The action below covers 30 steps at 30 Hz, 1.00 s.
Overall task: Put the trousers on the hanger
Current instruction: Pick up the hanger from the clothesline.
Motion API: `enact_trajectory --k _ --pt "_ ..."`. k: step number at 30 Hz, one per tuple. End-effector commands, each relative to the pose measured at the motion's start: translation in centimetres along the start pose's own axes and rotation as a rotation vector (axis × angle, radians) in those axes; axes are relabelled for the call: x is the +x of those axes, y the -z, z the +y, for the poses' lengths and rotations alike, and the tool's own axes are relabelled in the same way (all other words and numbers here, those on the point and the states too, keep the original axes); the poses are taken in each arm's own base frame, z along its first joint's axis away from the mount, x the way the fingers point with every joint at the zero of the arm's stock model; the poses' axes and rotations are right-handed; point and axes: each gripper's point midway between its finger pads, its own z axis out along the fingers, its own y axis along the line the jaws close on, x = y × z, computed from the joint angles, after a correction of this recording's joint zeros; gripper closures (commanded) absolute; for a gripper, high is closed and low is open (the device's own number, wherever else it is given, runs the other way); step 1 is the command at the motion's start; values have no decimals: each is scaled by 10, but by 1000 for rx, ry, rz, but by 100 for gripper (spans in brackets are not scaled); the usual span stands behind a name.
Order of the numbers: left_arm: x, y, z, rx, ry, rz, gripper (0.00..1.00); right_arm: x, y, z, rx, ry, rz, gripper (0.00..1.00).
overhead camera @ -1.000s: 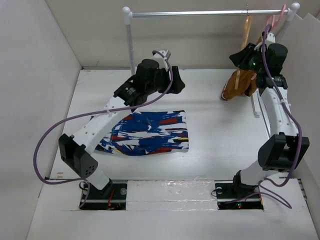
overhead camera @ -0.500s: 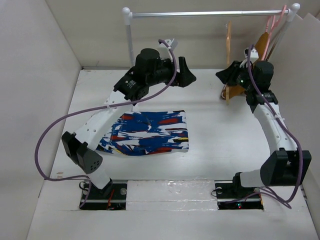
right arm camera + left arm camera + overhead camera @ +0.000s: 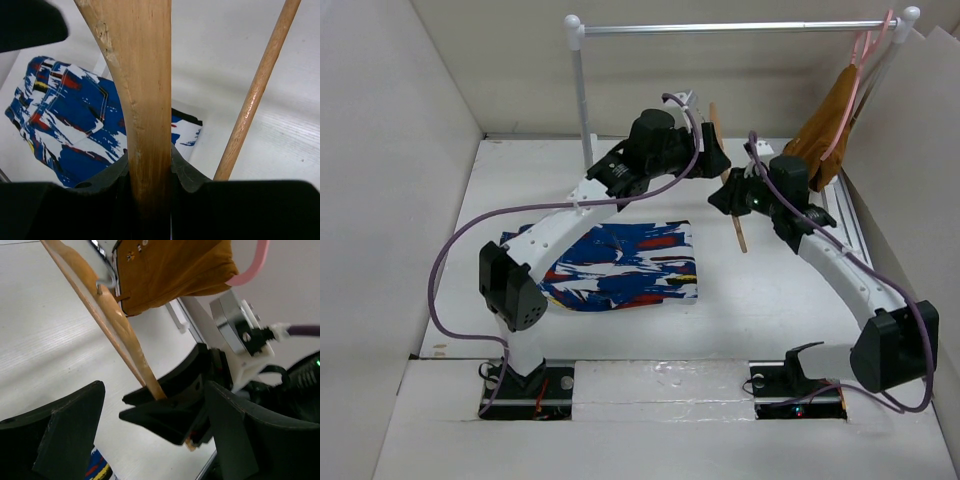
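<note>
The trousers (image 3: 620, 262) lie folded flat on the table, left of centre; they also show in the right wrist view (image 3: 65, 115). My right gripper (image 3: 730, 195) is shut on the tan wooden hanger (image 3: 741, 236) and holds it in the air just right of the trousers. In the right wrist view the hanger's arm (image 3: 145, 100) is clamped in the right gripper (image 3: 150, 170), with its bar (image 3: 255, 95) beside. My left gripper (image 3: 712, 160) is open, just behind and left of the right one. In its own view the left gripper (image 3: 152, 405) stands wide open around the hanger (image 3: 115, 325).
A mustard-brown garment (image 3: 825, 130) hangs on a thin pink hanger (image 3: 860, 50) at the right end of the white rail (image 3: 720, 28). The rail's left post (image 3: 582, 90) stands behind the trousers. White walls close in on both sides.
My right gripper has carried the wooden hanger from the rail's right end leftward and down toward the table's middle. My left arm has swung right to meet it. The trousers have not moved.
</note>
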Motion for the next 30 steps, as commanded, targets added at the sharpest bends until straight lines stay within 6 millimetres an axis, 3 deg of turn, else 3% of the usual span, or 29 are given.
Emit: enact_trajectory --k 1,10,13,16,17,18,20,21,23,24,27,30 --pt "-32 -1 2 -56 20 -132 24 -21 7 16 2 79 -86 100" --pt "-22 -15 36 -185 60 -156 37 17 7 36 55 117 0 100" --pt "-16 -17 42 -201 67 -147 52 29 12 38 91 134 27 100" --pt "-4 -20 47 -202 71 -114 78 39 20 39 111 136 41 100" --pt "7 -20 50 -205 88 -92 100 51 24 36 128 124 67 95" --pt "7 -20 50 -205 88 -92 100 51 24 36 128 124 68 95" --pt "21 -16 50 -185 109 -56 100 60 34 35 139 116 80 87" --pt "31 -10 54 -190 124 -41 100 63 38 35 141 116 84 71" --pt "43 -7 45 -147 174 -26 100 70 49 44 93 112 104 53" --pt "47 -5 45 -138 198 -26 100 73 54 48 71 114 118 36" --pt "80 4 37 -116 254 -4 100 82 76 52 41 116 182 20" --pt "103 3 30 -114 284 -1 100 83 97 48 32 148 220 14"
